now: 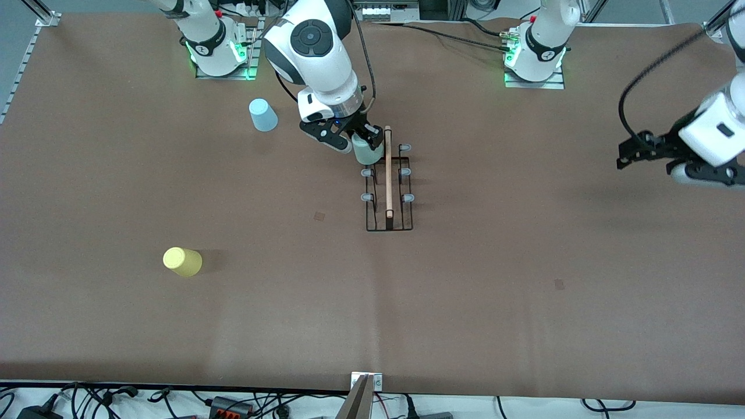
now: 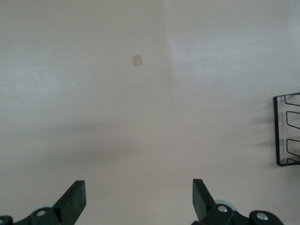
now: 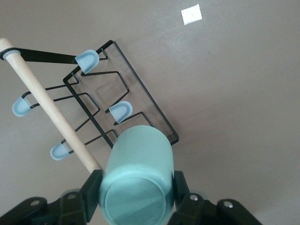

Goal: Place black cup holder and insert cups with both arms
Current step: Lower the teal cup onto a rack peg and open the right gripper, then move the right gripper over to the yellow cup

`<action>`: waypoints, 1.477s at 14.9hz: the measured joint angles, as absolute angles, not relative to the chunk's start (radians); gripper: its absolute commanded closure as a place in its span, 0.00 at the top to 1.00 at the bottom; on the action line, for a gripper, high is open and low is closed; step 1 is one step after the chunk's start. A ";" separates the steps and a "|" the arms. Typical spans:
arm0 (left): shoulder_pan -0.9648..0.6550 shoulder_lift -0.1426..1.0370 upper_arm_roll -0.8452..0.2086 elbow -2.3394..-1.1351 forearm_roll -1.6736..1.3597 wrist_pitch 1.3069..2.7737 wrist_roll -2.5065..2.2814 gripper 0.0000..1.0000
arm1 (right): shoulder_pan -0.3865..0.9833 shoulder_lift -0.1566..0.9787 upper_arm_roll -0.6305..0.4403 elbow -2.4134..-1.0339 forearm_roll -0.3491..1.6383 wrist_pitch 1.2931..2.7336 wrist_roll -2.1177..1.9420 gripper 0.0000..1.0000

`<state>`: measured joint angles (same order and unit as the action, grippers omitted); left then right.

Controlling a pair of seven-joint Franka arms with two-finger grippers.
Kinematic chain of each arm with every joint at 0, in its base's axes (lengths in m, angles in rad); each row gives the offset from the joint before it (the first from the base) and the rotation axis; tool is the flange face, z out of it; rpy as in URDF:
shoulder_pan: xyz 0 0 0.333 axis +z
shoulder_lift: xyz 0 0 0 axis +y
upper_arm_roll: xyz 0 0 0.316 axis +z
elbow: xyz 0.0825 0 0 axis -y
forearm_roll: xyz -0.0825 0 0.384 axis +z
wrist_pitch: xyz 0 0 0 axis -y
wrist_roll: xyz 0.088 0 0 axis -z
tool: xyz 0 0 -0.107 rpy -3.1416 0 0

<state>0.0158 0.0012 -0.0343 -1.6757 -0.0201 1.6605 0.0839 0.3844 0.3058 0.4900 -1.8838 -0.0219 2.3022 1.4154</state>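
Note:
The black cup holder (image 1: 389, 216) stands mid-table, its wooden rod (image 1: 388, 174) pointing toward the front camera; it also shows in the right wrist view (image 3: 154, 117). My right gripper (image 1: 365, 139) (image 3: 137, 187) is shut on a pale grey-green cup (image 1: 366, 151) (image 3: 138, 173), held mouth-down over the holder's end farthest from the front camera, beside the rod. The peg under it is hidden. A light blue cup (image 1: 263, 114) and a yellow cup (image 1: 183, 261) stand upside down toward the right arm's end. My left gripper (image 1: 631, 150) (image 2: 138, 190) waits open over bare table at the left arm's end.
Two small tape marks (image 1: 319, 216) (image 1: 559, 284) lie on the brown table cover. A metal bracket (image 1: 365, 384) and cables (image 1: 233, 402) run along the edge nearest the front camera. A corner of the holder (image 2: 281, 131) shows in the left wrist view.

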 measured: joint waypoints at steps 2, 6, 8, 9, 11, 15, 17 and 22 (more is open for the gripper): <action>0.007 -0.043 -0.029 -1.712 -0.020 1.665 0.084 1.00 | 0.395 0.306 0.490 -1.893 -0.022 2.297 1.418 0.19; 0.007 -0.044 -0.023 -1.718 -0.021 1.678 0.084 1.00 | 0.409 0.307 0.490 -1.932 -0.027 2.296 1.423 0.33; 0.007 -0.043 -0.022 -1.720 -0.021 1.679 0.084 1.00 | 0.409 0.307 0.489 -1.935 -0.031 2.298 1.423 1.00; 0.007 -0.043 -0.021 -1.720 -0.021 1.679 0.084 1.00 | 0.409 0.307 0.488 -1.936 -0.031 2.298 1.423 1.00; 0.007 -0.043 -0.020 -1.721 -0.021 1.678 0.084 1.00 | 0.405 0.307 0.485 -1.936 -0.031 2.298 1.423 1.00; 0.007 -0.043 -0.020 -1.721 -0.021 1.677 0.084 1.00 | 0.364 0.304 0.482 -1.918 -0.042 2.304 1.410 1.00; 0.007 -0.043 -0.020 -1.721 -0.021 1.677 0.085 1.00 | 0.310 0.289 0.480 -1.898 -0.045 2.285 1.333 1.00; 0.007 -0.043 -0.019 -1.721 -0.021 1.677 0.085 1.00 | 0.090 0.220 0.474 -1.890 -0.046 2.140 0.937 1.00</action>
